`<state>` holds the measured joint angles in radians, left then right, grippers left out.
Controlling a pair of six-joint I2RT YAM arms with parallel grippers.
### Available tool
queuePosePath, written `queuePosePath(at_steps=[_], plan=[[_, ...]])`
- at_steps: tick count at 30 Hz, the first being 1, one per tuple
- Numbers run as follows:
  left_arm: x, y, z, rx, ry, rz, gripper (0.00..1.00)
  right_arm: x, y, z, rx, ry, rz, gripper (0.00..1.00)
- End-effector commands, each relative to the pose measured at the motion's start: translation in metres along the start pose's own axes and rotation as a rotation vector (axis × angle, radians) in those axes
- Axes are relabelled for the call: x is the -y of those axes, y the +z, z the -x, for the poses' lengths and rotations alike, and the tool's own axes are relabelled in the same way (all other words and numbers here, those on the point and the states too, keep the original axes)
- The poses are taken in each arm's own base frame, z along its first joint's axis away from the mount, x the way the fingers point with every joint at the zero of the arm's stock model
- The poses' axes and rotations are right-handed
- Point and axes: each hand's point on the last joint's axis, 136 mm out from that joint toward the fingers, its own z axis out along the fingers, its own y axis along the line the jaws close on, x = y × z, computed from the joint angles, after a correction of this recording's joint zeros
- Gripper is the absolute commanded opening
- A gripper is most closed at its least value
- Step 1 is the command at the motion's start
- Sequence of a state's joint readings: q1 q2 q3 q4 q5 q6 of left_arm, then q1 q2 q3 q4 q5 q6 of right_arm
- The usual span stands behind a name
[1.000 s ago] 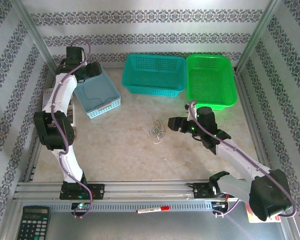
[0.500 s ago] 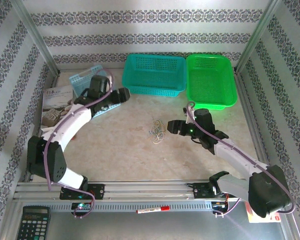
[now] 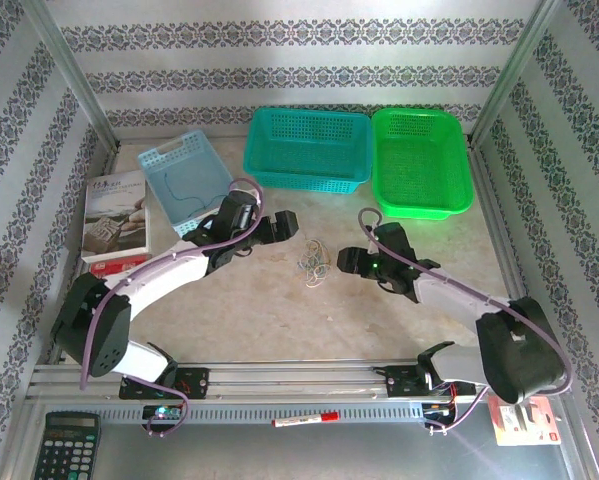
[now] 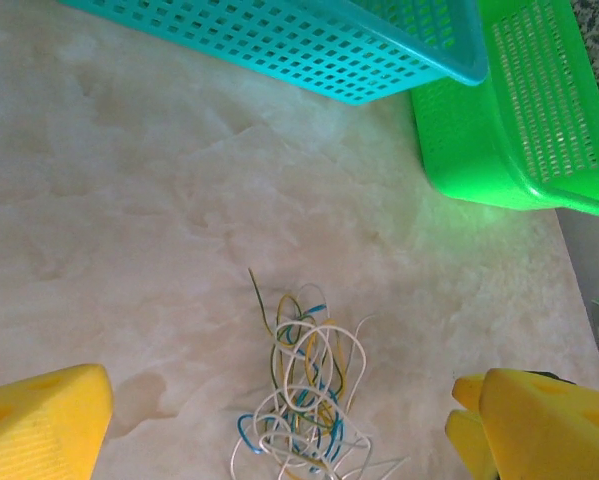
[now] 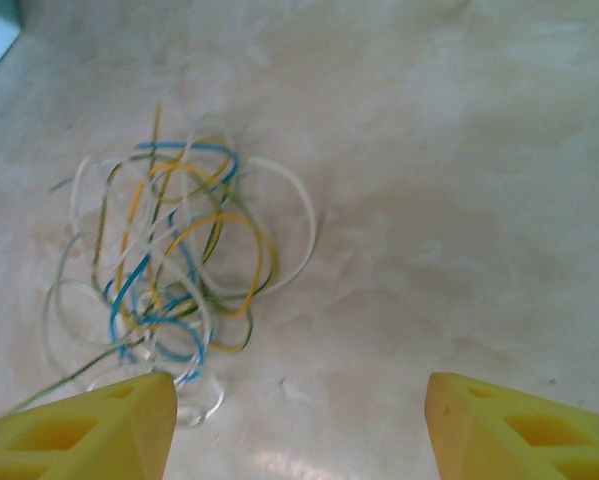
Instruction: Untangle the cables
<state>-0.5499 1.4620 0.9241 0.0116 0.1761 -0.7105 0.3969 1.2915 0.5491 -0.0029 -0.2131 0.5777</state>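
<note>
Left gripper [image 3: 284, 224] swung in; cables [image 3: 313, 263] lie between it and right gripper [image 3: 345, 259].

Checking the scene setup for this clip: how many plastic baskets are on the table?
3. A light blue basket sits at the back left, a teal basket at the back centre, and a green basket right beside it at the back right. None looks hidden.

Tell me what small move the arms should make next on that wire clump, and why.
Probably move the right gripper in and pinch an outer loop of the cables: it is open with the clump just ahead of it, the left gripper is open too, and neither is touching the tangle.
</note>
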Motion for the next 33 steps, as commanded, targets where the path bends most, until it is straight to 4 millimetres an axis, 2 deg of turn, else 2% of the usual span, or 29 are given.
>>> queuePosePath(at_steps=[1,5,14,21,33], plan=[[0.006,0.008,0.013,0.068,-0.015,-0.026,0.99,0.001,0.002,0.029,0.072,0.014,-0.075,0.65],[0.008,0.012,0.023,0.077,0.002,-0.015,1.0,-0.004,0.005,0.037,0.075,0.003,-0.108,0.64],[-0.019,0.011,0.043,0.145,-0.101,0.017,1.0,-0.004,0.018,0.044,0.028,-0.049,-0.176,0.63],[-0.025,0.009,0.039,0.143,-0.124,0.026,1.0,-0.005,0.04,0.05,-0.019,-0.103,-0.205,0.59],[-0.023,0.009,0.038,0.13,-0.117,0.008,1.0,0.001,0.083,0.039,-0.107,-0.14,-0.233,0.49]])
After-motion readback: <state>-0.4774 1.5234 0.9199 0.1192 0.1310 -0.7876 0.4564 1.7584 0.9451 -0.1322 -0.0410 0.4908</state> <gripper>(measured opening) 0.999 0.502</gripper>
